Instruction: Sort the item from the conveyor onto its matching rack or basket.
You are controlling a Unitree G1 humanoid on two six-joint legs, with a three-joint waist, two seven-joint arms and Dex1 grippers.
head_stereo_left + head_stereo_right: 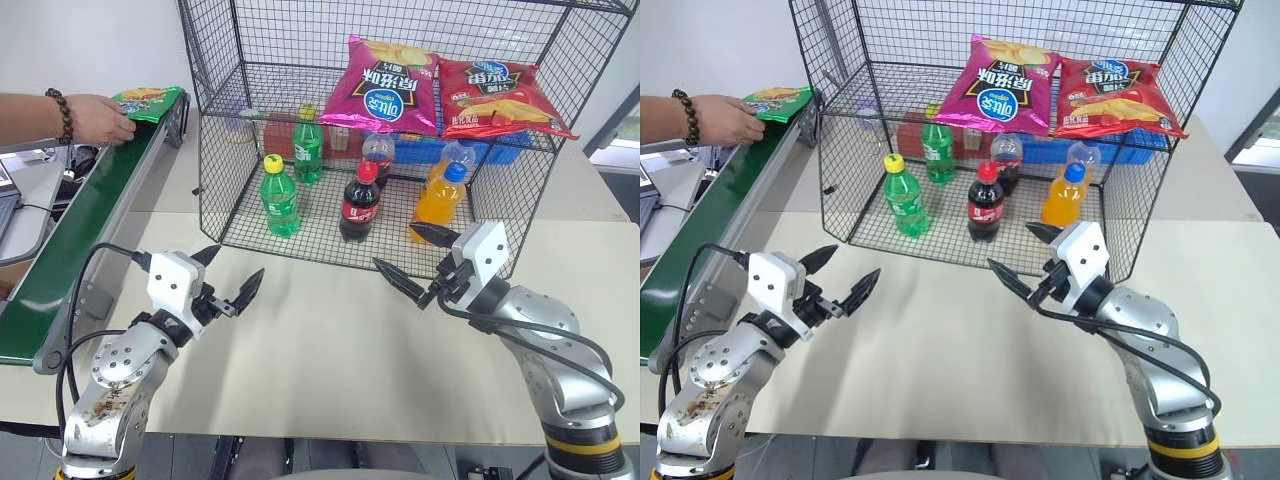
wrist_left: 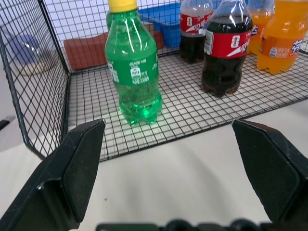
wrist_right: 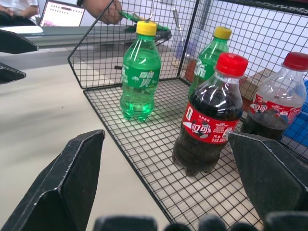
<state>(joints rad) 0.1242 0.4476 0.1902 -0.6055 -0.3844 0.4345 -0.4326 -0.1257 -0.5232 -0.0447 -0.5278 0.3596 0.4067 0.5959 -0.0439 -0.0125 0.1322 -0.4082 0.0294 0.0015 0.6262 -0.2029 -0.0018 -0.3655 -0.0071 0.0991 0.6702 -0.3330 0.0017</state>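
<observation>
The green chip bag lies at the far end of the dark green conveyor, at the far left, with a person's hand resting on it. To the right, on the bench, stands the black wire rack; its upper shelf carries a magenta chip bag and a red chip bag, and its floor holds two green soda bottles, two cola bottles and orange soda bottles. The left wrist view shows a blue crate behind them. The left gripper and right gripper hover nearer, both spread wide and empty.
</observation>
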